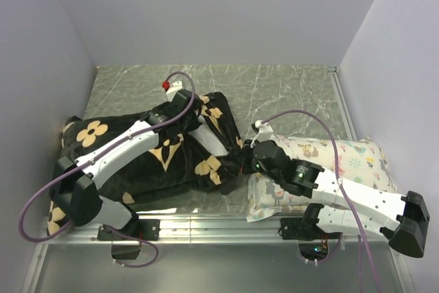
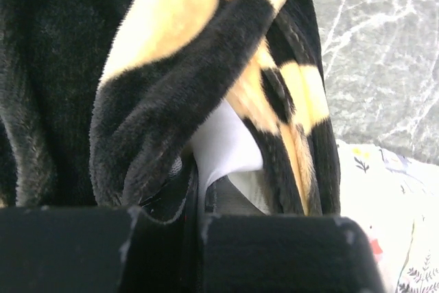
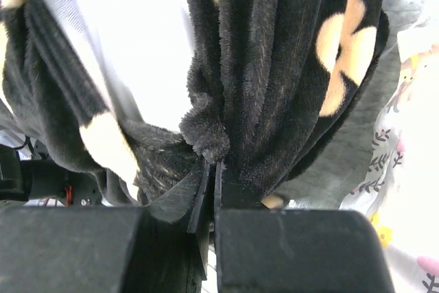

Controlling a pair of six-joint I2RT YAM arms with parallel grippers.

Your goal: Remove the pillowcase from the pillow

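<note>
The black plush pillowcase [image 1: 171, 156] with tan flowers lies bunched across the left and middle of the table. My left gripper [image 1: 197, 109] sits at its far edge, shut on a fold of the white pillow [image 2: 223, 145] that pokes out of the pillowcase opening [image 2: 171, 87]. My right gripper [image 1: 243, 160] is at the pillowcase's right end, shut on a gathered wad of black plush [image 3: 274, 66]. The white pillow [image 3: 144, 39] shows through the opening above the right gripper's fingers. Most of the pillow is hidden inside the pillowcase.
A smaller white pillow with pastel print [image 1: 350, 159] lies at the right under my right arm; it also shows in the left wrist view [image 2: 384, 197] and the right wrist view [image 3: 411, 135]. Grey marble table [image 1: 274, 94], walls on three sides, metal rail [image 1: 206, 223] at the near edge.
</note>
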